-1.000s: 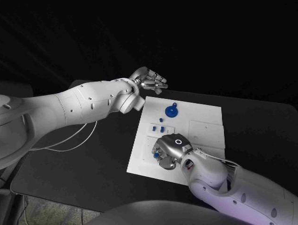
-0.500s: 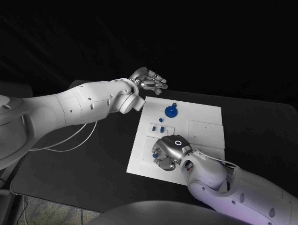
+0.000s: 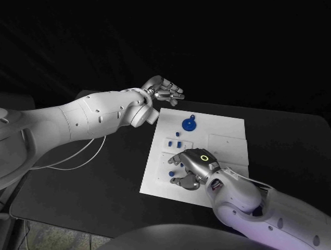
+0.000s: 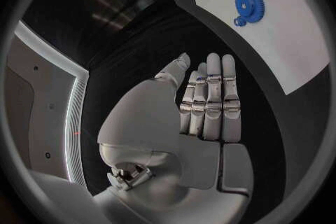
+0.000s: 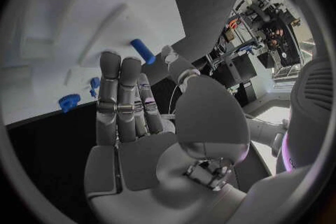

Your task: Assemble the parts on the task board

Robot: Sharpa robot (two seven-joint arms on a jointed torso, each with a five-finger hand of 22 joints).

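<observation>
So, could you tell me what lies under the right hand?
The right hand hovers over the board's near left part. A blue peg shows by its fingertips; whatever lies beneath the palm is covered.

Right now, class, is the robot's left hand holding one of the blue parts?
No. The left hand is flat with nothing in it, off the task board.

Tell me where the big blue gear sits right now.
In the head view the blue gear lies on the far end of the white task board, toward its left side, just beyond the small blue parts and near the left hand.
</observation>
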